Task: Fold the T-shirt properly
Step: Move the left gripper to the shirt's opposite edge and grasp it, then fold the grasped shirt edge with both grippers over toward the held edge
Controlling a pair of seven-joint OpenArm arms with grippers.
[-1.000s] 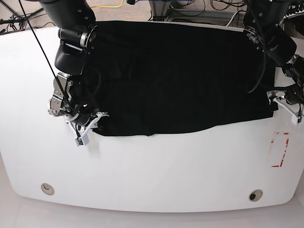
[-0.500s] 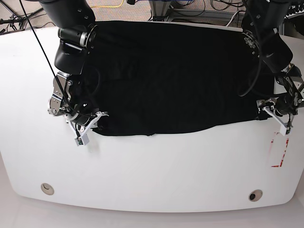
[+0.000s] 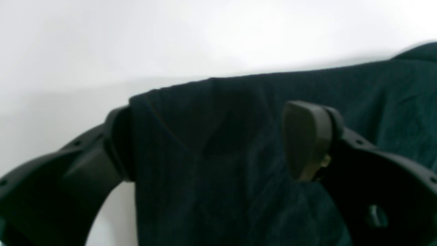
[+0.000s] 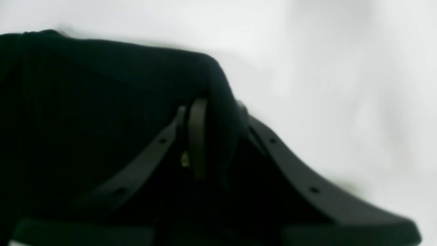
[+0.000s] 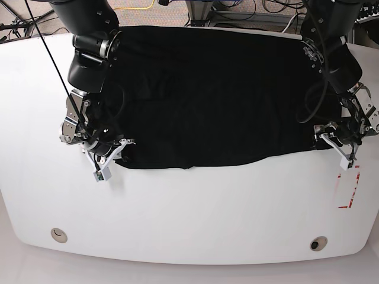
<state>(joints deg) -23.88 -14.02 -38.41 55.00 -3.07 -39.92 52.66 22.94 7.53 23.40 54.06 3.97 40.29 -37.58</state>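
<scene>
T-shirt [image 5: 219,94] lies plain black, showing no readable print or lettering

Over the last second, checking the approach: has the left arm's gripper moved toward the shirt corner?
Yes. In the base view the left gripper has slid inward from beyond the red-outlined mark onto the T-shirt corner, jaws open around it.

Left gripper [image 5: 333,144] moved inward; open fingers [image 3: 305,143] now straddle T-shirt [image 5: 219,94] corner.
</scene>
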